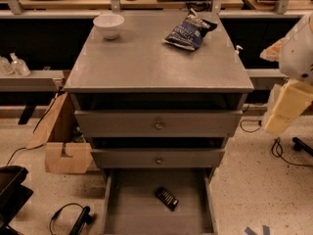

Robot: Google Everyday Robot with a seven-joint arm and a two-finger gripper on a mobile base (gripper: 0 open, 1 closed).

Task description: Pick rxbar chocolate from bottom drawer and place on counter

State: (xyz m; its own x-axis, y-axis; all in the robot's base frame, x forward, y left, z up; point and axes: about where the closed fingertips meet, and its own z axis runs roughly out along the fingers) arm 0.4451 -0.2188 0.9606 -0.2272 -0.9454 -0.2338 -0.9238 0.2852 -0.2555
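Note:
The rxbar chocolate (pixel 167 198), a small flat black bar, lies on the floor of the open bottom drawer (pixel 132 214), a little right of its middle. The counter (pixel 146 58) is the grey top slab of the cabinet. My gripper (pixel 279 119) is at the end of the white and cream arm at the right edge. It hangs beside the cabinet higher than the counter top, well above and to the right of the bar. It holds nothing that I can see.
A white bowl (pixel 108 24) stands at the counter's back left, and a dark blue snack bag (pixel 189 32) lies at its back right. Two shut drawer fronts with knobs (pixel 159 126) sit above the open drawer. A cardboard box (pixel 63 146) and cables lie on the floor to the left.

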